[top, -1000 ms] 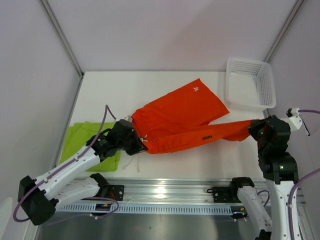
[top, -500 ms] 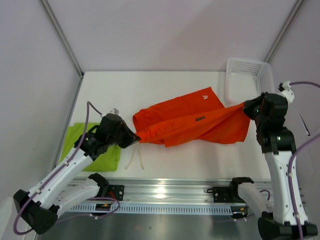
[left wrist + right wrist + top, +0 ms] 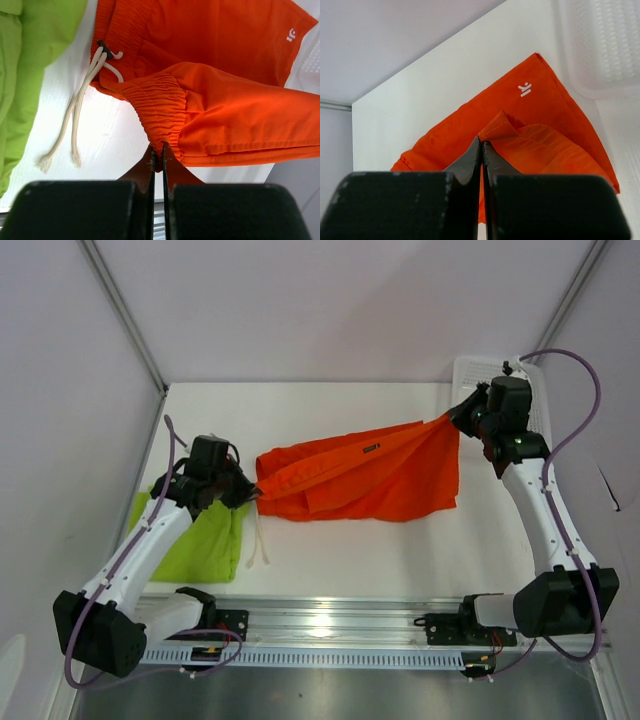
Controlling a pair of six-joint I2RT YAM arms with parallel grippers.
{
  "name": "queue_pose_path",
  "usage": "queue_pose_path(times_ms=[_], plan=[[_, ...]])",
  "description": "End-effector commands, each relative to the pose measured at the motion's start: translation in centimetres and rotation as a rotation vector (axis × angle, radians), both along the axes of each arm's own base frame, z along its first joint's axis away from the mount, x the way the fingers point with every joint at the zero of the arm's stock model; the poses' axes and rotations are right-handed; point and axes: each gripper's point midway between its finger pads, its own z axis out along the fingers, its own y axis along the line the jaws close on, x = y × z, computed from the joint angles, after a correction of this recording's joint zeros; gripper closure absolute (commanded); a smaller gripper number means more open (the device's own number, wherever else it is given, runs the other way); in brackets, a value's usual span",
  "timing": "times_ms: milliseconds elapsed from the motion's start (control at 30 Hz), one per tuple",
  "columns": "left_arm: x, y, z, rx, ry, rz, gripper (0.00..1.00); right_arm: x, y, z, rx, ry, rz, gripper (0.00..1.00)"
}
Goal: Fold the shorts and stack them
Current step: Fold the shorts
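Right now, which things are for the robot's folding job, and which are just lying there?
For the job:
- orange shorts
- green shorts

Just lying there:
- white basket

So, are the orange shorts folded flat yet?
Not yet: the orange shorts are mid-fold, one half stretched between the left gripper and right gripper.
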Motion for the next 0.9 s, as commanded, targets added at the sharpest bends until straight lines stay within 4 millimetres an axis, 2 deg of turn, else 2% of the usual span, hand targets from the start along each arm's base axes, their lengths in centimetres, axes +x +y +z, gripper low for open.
queue_pose_path(times_ms=[0, 33, 133, 167, 200, 233, 267, 300, 367, 400, 467, 600, 633, 700, 733, 767, 867], plan=[[1.3, 2.1, 1.3, 0.042, -0.045, 0.016, 1.00, 2.3, 0.1, 4.9, -0.026, -0.164, -0.015, 1.00], [1.8, 2.3, 1.4, 0.044, -0.052, 0.021, 1.00, 2.6, 0.2, 5.1, -0.023, -0.157, -0.018, 1.00], [3.2, 3.0, 1.4, 0.064, -0.044, 0.028, 1.00, 3.7, 0.3, 3.3, -0.009, -0.103, -0.048, 1.00], [3.8, 3.3, 0.7, 0.077, -0.021, 0.034, 1.00, 3.8, 0.5, 2.6, -0.006, -0.088, -0.055, 1.00], [4.0, 3.5, 0.2, 0.082, -0.005, 0.033, 1.00, 3.7, 0.4, 2.3, -0.006, -0.076, -0.073, 1.00], [4.7, 3.4, 0.9, 0.077, -0.017, 0.028, 1.00, 3.6, 0.1, 1.9, -0.014, -0.064, -0.098, 1.00], [4.8, 3.4, 0.7, 0.078, -0.003, 0.019, 1.00, 3.4, 0.2, 1.9, -0.016, -0.064, -0.100, 1.00], [5.0, 3.5, 0.2, 0.082, 0.018, 0.016, 1.00, 3.1, 0.3, 2.0, -0.016, -0.067, -0.099, 1.00], [5.5, 3.5, 0.6, 0.080, 0.005, 0.007, 1.00, 2.4, 0.3, 2.5, -0.023, -0.082, -0.104, 1.00], [5.6, 3.5, 0.7, 0.079, 0.000, 0.006, 1.00, 1.6, 0.3, 3.1, -0.022, -0.096, -0.105, 1.00], [5.7, 3.3, 0.9, 0.071, -0.009, -0.001, 1.00, 0.4, 0.4, 3.2, -0.036, -0.080, -0.112, 1.00], [5.3, 3.0, 1.0, 0.053, -0.011, -0.021, 1.00, -3.8, 0.6, 4.2, -0.022, -0.086, -0.135, 1.00], [5.1, 3.0, 1.1, 0.051, -0.015, -0.024, 1.00, -5.0, 1.4, 3.9, -0.023, -0.074, -0.118, 1.00], [4.8, 2.8, 0.8, 0.043, -0.012, -0.029, 1.00, -6.6, 1.4, 4.1, -0.028, -0.083, -0.153, 1.00], [4.6, 2.8, 1.1, 0.040, -0.023, -0.030, 1.00, -8.0, 1.3, 4.0, -0.029, -0.082, -0.158, 1.00], [4.5, 2.9, 0.9, 0.040, -0.021, -0.030, 1.00, -8.9, 2.3, 4.0, -0.025, -0.084, -0.133, 1.00], [4.1, 3.0, 0.9, 0.044, -0.025, -0.024, 1.00, -10.1, 2.9, 3.8, -0.010, -0.107, -0.123, 1.00]])
